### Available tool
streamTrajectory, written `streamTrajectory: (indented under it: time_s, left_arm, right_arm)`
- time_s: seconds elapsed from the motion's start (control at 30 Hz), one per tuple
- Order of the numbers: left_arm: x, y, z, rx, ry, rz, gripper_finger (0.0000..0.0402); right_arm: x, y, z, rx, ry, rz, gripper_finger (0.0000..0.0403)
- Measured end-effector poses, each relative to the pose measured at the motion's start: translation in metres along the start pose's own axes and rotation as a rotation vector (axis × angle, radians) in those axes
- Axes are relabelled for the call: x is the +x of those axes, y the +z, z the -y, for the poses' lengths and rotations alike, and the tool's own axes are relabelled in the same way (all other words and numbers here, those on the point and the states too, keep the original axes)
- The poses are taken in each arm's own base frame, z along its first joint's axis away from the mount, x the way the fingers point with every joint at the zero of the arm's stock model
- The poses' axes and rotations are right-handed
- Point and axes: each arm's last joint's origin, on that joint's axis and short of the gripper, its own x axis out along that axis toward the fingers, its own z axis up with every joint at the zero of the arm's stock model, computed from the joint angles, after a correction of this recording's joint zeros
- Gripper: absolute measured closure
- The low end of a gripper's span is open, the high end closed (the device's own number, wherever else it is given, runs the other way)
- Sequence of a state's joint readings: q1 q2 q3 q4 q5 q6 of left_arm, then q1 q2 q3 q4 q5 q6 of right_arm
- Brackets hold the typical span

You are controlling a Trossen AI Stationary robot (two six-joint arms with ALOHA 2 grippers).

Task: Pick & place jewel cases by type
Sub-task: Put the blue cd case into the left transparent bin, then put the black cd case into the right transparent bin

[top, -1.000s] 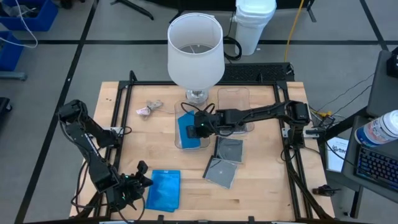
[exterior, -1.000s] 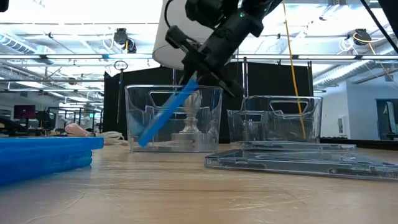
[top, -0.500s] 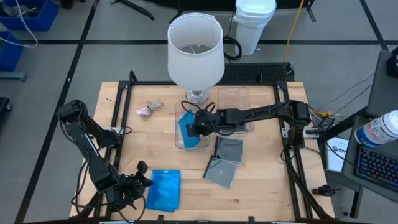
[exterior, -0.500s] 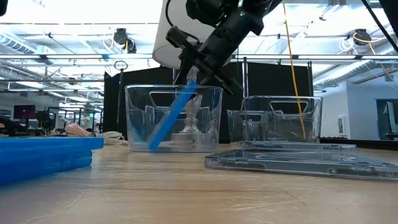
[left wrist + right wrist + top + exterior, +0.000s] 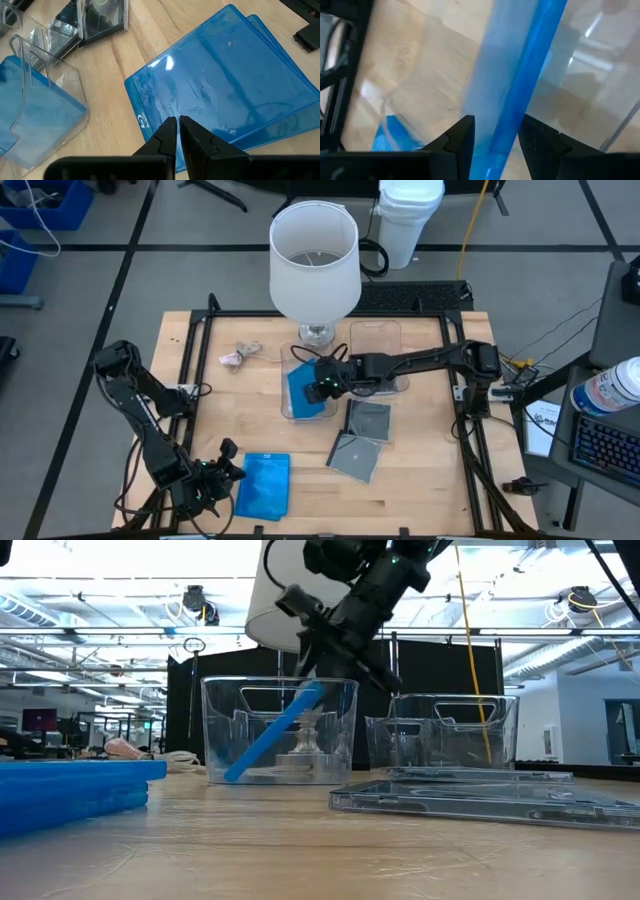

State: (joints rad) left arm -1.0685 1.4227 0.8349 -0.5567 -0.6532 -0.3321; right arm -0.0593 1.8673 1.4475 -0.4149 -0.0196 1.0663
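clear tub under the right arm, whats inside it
One blue jewel case leans tilted inside the clear tub, the open right claw just above it. The lamp base shows behind; nothing else visible inside.

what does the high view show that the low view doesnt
Only the high view: the left end effector parked at the table's near left corner beside the flat blue cases, the whole white lamp shade, and a white bucket behind the table.

Only the low view: the room's ceiling lights.

Both: the blue case inside the clear tub, the right end effector open over that tub, a second clear tub, and the grey cases on the table.
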Motion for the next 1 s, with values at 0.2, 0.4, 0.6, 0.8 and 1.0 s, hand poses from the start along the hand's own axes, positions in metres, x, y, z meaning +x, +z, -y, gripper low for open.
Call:
streamTrajectory:
  time_s: [0.2, 0.4, 0.6, 0.8, 1.0]
  left_arm:
    - [0.001, 0.000, -0.001, 0.018, 0.001, 0.000, 0.0371]
    - [0.001, 0.001, -0.001, 0.011, 0.001, 0.006, 0.0371]
    - [0.004, 0.006, -0.004, 0.003, 0.006, 0.029, 0.0371]
    - [0.012, 0.017, -0.016, 0.120, 0.094, 0.086, 0.0371]
    - [0.029, 0.039, -0.048, 0.052, 0.192, 0.179, 0.0371]
  right_arm:
    - [-0.024, 0.003, -0.002, -0.122, -0.043, 0.088, 0.0263]
    - [-0.054, -0.003, -0.010, -0.272, -0.040, 0.141, 0.0263]
    - [-0.116, -0.051, -0.041, -0.644, -0.037, 0.368, 0.0272]
    - [-0.163, -0.110, -0.048, -0.893, -0.141, 0.600, 0.0291]
    - [-0.161, -0.139, -0.028, -0.935, -0.038, 0.464, 0.0309]
